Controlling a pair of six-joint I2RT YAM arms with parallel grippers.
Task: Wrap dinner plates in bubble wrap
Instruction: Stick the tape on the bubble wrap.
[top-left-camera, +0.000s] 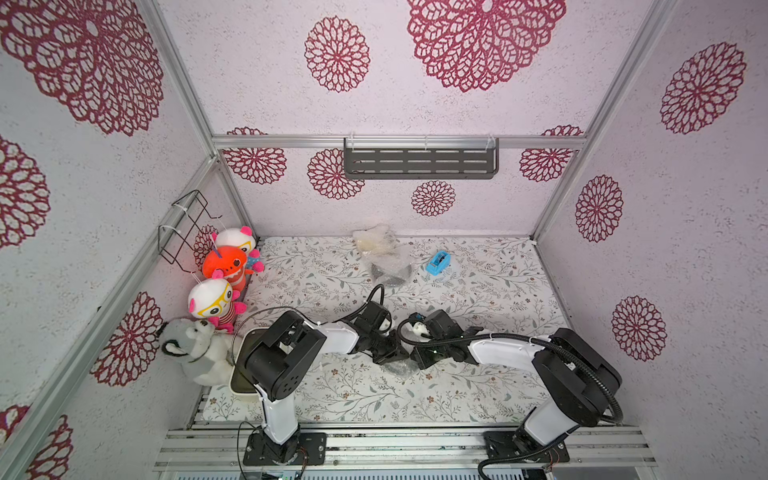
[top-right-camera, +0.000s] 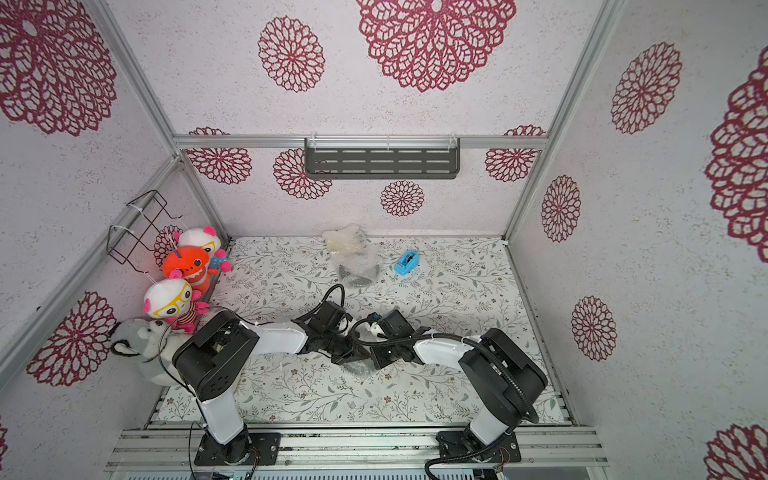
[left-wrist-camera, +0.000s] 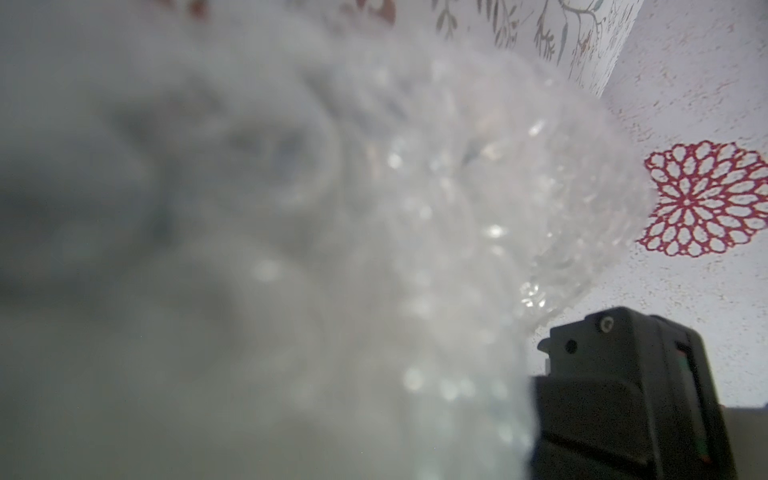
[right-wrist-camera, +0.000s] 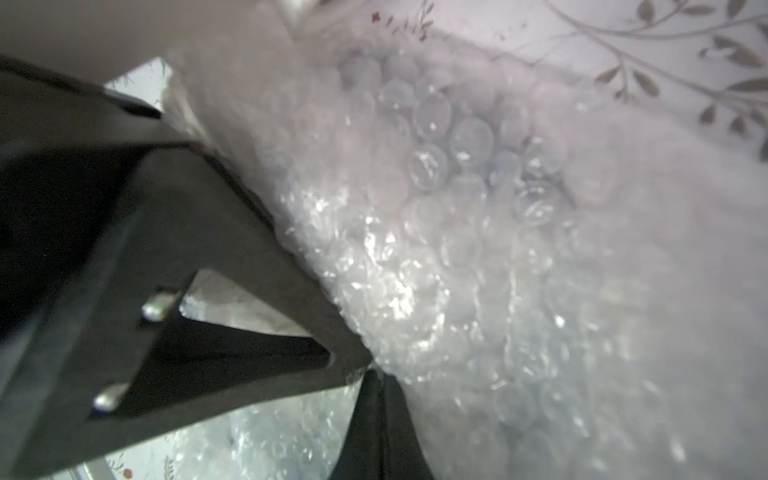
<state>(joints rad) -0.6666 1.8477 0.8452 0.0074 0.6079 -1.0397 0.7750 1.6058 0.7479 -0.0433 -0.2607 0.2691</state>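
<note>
Pinching bubble wrap (top-left-camera: 400, 369): left pincer (top-left-camera: 394, 360), right pincer (top-left-camera: 420, 362); wrap between them

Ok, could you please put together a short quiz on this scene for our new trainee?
1. True or false: the blue tape dispenser lies to the robot's right of the wrapped black plate.
2. What lies where the left gripper and the right gripper meet? A) bubble wrap B) a sponge C) a mug
3. How many plush toys sit along the left side wall?

Key: 1 true; 2 A; 3 four.
</note>
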